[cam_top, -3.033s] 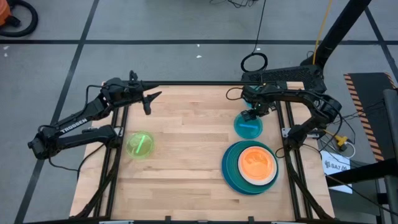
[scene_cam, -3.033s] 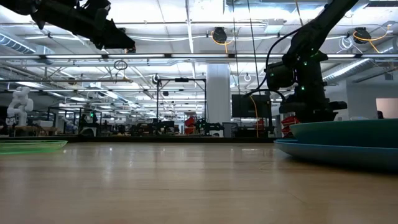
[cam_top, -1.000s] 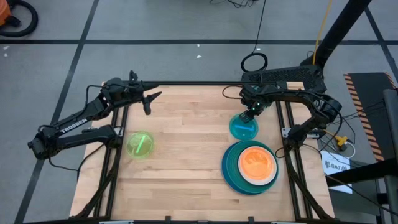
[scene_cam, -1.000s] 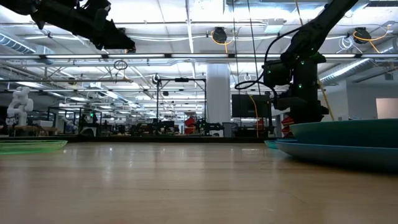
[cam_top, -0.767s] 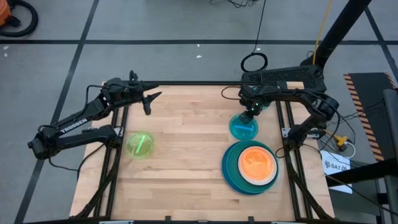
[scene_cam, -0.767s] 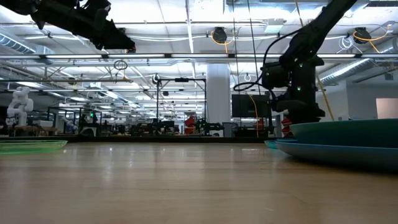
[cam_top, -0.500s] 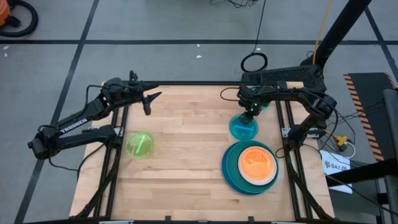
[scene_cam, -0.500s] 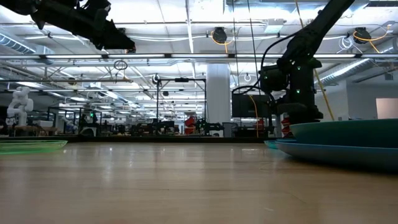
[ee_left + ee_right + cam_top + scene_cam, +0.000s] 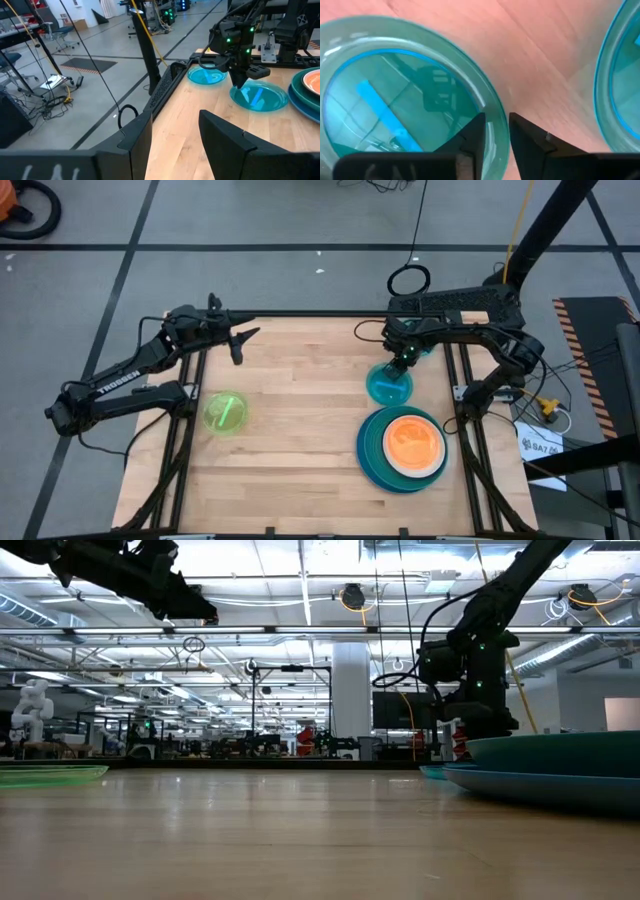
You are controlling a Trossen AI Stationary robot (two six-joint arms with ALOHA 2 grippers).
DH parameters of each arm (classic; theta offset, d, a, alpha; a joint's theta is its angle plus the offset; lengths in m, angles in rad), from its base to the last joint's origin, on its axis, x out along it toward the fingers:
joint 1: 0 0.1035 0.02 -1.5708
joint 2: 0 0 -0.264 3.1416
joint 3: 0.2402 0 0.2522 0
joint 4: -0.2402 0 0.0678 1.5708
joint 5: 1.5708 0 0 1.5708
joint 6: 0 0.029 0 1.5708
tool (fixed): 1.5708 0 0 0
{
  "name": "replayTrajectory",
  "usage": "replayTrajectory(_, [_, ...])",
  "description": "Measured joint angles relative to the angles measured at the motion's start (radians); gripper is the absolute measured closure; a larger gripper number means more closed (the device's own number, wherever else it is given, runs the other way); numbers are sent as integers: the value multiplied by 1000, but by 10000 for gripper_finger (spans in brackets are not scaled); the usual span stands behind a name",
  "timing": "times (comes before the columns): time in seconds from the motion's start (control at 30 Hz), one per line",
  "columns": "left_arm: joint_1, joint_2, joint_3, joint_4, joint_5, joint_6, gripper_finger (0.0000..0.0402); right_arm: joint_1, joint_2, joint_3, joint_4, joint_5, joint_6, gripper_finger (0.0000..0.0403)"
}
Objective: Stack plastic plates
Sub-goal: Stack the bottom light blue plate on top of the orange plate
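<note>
My right gripper (image 9: 403,361) points down at the far rim of a translucent cyan plate (image 9: 389,386), which lies flat on the table right of centre. A second translucent cyan plate (image 9: 207,76) lies farther back, under the right arm. Near the right edge is a stack: a large teal plate (image 9: 370,448) and a blue one below, then a white rim with an orange plate (image 9: 412,438) on top. A lime green plate (image 9: 224,413) lies alone on the left. My left gripper (image 9: 240,343) hangs open above the far left corner. No black plate shows. My right gripper has the cyan plate's far rim (image 9: 492,106) between its two fingers. One finger (image 9: 474,136) is inside the dish and the other is outside. It comes from above, pointing down. The plate lies level with its base on the table.
Bare wood spans the table's middle and near left. The second cyan plate's rim (image 9: 615,75) lies close beside the held one. The stack's edge (image 9: 545,780) fills the low view's right. Cables and frame rails run along the table's far and side edges.
My right gripper has crept a little toward the table's left edge. The cyan plate has slid slightly leftward with it along the table. The left arm has kept still.
</note>
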Motion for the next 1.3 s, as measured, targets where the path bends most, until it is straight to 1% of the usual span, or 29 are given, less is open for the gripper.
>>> replayTrajectory(0.17, [0,0,0,0,0,0,231,0,0,0,35,-49,10,344])
replayTrajectory(0.53, [0,0,0,0,0,0,231,0,-2,1,50,-53,16,399])
replayTrajectory(0.7, [0,0,0,0,0,0,231,0,-2,2,50,-53,28,396])
replayTrajectory(0.87, [0,0,0,0,0,-1,231,0,-2,2,50,-53,28,401])
replayTrajectory(1.0, [0,0,0,0,0,0,231,0,-2,2,80,-54,39,401])
replayTrajectory(1.13, [0,0,0,0,0,-1,231,-1,-2,2,125,-101,42,402])
replayTrajectory(1.3, [0,0,0,0,0,-1,231,0,-2,2,162,-120,45,402])
